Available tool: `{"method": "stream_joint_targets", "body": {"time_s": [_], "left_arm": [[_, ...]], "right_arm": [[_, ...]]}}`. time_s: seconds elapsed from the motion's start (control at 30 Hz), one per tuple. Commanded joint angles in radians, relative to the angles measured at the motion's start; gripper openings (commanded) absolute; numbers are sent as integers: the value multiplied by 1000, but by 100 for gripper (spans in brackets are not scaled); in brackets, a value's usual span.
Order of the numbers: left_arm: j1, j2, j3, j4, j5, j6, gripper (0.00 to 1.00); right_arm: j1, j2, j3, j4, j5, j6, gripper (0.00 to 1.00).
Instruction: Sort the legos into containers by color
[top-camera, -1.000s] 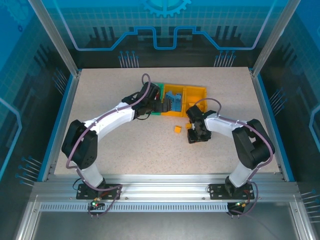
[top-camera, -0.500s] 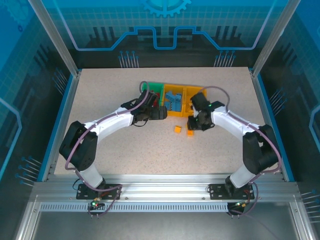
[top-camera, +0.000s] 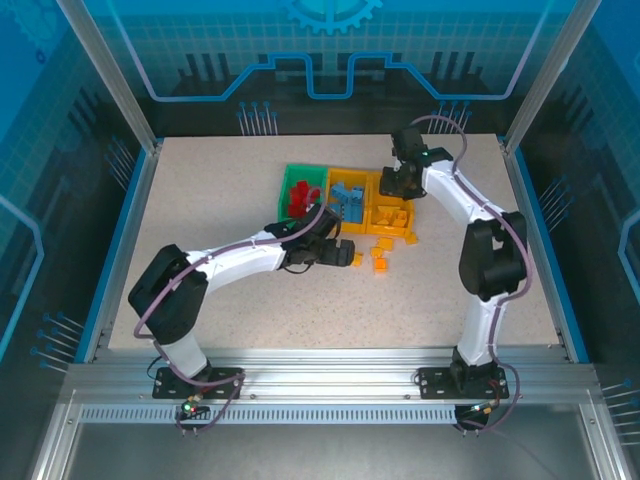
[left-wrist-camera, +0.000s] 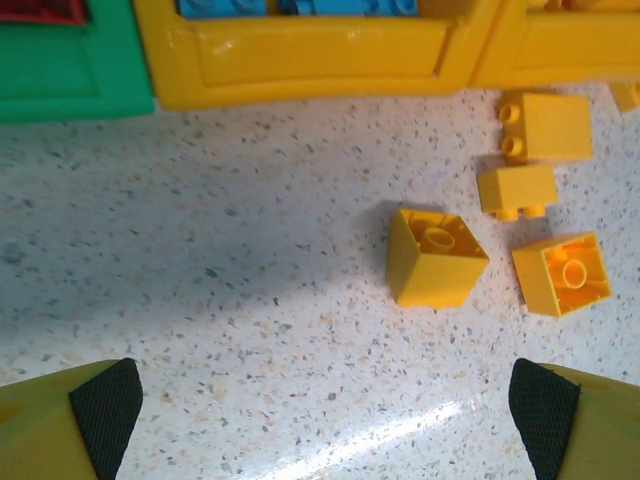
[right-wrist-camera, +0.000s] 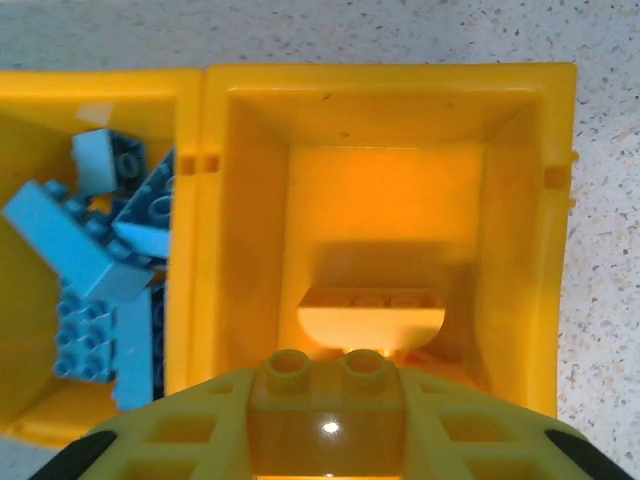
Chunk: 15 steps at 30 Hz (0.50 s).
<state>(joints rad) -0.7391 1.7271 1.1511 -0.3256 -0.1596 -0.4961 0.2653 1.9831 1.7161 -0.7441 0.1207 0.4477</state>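
Three joined containers stand mid-table: the green bin (top-camera: 297, 178) holds red legos (top-camera: 298, 200), the middle yellow bin (top-camera: 347, 182) holds blue legos (right-wrist-camera: 100, 270), and the right yellow bin (right-wrist-camera: 385, 190) holds several orange-yellow pieces (right-wrist-camera: 370, 318). My right gripper (right-wrist-camera: 325, 445) hovers over that right bin, shut on an orange-yellow brick (right-wrist-camera: 325, 400). Several loose orange-yellow bricks (left-wrist-camera: 435, 257) lie on the table just in front of the bins. My left gripper (left-wrist-camera: 325, 420) is open and low over the table just short of them, with nothing between its pads (left-wrist-camera: 105, 400).
The bins' front walls (left-wrist-camera: 300, 55) run along the far side of the left wrist view. The speckled table (top-camera: 250, 310) is bare in front of the loose bricks. Blue rails (top-camera: 120, 240) and metal posts border the table.
My right gripper rose from the table with an orange-yellow brick and swung back over the right yellow bin. My left gripper left the bins and came forward to the loose bricks.
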Motion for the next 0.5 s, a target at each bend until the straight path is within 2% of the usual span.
{"method": "stream_joint_targets", "body": {"time_s": [0.0, 0.1, 0.2, 0.23, 0.47], "left_arm": [[-24, 45, 32, -3, -1, 2, 99], [-39, 84, 62, -21, -3, 8, 99], [-48, 109, 81, -19, 6, 15, 99], [-50, 118, 85, -20, 9, 20, 99], [-66, 169, 118, -1, 34, 16, 99]], "right_arm": [[-11, 68, 77, -77, 70, 11, 38], [-12, 94, 100, -73, 61, 17, 49], [-12, 95, 108, -78, 35, 14, 68], [-10, 86, 104, -80, 30, 14, 70], [-11, -96, -57, -9, 11, 17, 74]]}}
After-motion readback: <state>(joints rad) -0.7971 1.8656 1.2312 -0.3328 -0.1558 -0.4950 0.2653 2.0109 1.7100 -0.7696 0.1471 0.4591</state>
